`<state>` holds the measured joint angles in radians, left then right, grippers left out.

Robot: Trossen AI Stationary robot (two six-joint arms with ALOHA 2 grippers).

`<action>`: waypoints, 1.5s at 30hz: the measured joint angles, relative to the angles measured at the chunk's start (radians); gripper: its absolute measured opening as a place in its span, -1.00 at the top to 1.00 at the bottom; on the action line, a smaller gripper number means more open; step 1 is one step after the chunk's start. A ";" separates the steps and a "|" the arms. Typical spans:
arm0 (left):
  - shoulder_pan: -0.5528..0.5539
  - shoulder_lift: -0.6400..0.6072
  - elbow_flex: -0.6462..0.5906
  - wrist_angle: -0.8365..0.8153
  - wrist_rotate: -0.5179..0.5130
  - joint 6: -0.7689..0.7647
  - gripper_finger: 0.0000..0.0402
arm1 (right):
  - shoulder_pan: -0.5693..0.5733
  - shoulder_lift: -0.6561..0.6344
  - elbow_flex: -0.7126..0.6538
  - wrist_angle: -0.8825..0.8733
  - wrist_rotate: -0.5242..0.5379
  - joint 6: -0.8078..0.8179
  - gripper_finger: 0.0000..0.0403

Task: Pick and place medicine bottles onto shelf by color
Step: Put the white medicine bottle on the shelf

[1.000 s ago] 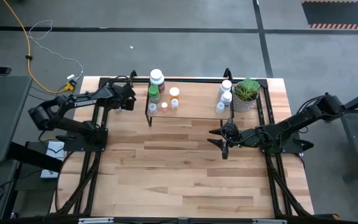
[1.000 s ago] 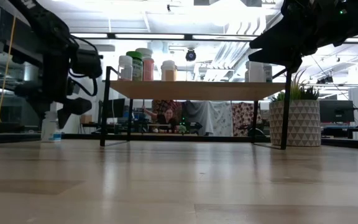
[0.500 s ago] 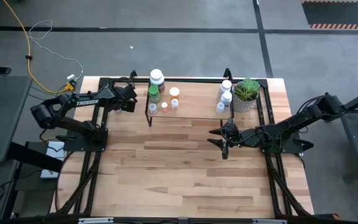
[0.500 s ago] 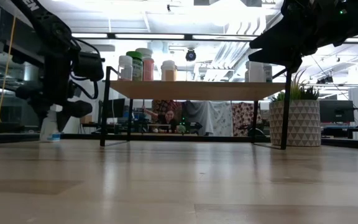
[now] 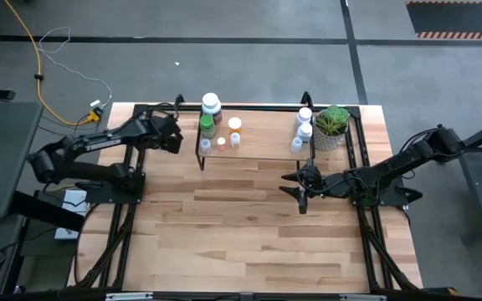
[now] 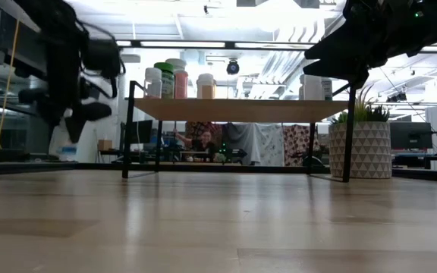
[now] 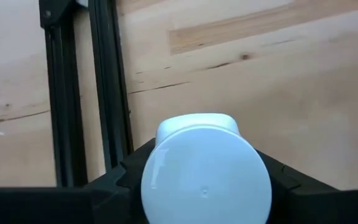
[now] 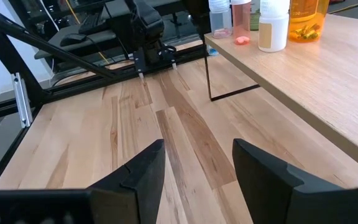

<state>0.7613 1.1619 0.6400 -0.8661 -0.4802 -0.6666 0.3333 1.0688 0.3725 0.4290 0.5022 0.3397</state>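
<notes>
The shelf (image 5: 258,142) stands at the table's far middle. On its left end are a white-capped bottle (image 5: 211,104), a green-capped one (image 5: 207,124), an orange one (image 5: 235,124) and small ones (image 5: 221,144). White bottles (image 5: 305,122) stand on its right end. My left gripper (image 5: 174,139) hangs just left of the shelf, shut on a white medicine bottle (image 7: 205,180). In the low view this gripper (image 6: 73,121) is above the tabletop. My right gripper (image 5: 301,186) waits open in front of the shelf's right end, with nothing between its fingers (image 8: 143,169). My left gripper pinches the white bottle between its two fingers (image 7: 132,180), one on either side of the body just under the white cap (image 7: 205,186). The fingers slant down from above. The bottle stands upright, cap up; it looks lifted off the table.
A potted green plant (image 5: 331,125) stands at the shelf's right end. Black frame rails (image 5: 128,167) run along both table sides. Bare wood (image 5: 241,226) spreads across the near half of the table.
My left gripper has shut on the white bottle that stood on the table left of the shelf and has risen with it. The bottle no longer stands on the tabletop in the low view.
</notes>
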 joint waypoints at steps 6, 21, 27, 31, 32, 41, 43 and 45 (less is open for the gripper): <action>-0.122 -0.148 0.099 -0.166 0.074 0.008 0.19 | 0.000 0.000 0.000 0.000 0.000 0.000 0.11; -0.671 -0.377 0.196 -0.165 0.433 -0.156 0.19 | 0.000 0.000 0.000 0.000 0.000 0.003 0.11; -0.865 -0.286 0.201 0.220 0.412 -0.168 0.19 | 0.000 0.000 0.000 0.001 0.000 0.020 0.11; -0.910 -0.140 0.326 0.282 0.394 -0.097 0.19 | 0.000 0.000 0.000 0.001 0.000 0.018 0.11; -0.912 -0.098 0.374 0.257 0.377 -0.073 0.19 | 0.000 0.000 0.000 0.004 0.000 0.016 0.11; -0.829 0.307 0.931 -0.073 0.171 0.243 0.19 | 0.000 0.000 0.000 0.062 0.000 -0.034 0.11; -0.797 0.389 1.040 -0.103 0.153 0.311 0.19 | 0.000 0.000 0.000 0.059 0.000 -0.034 0.11; -0.763 0.460 1.125 -0.127 0.152 0.378 0.19 | 0.000 0.000 0.000 0.058 0.000 -0.034 0.11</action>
<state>-0.0017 1.6216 1.7652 -0.9935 -0.3286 -0.2883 0.3332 1.0687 0.3729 0.4866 0.5022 0.3054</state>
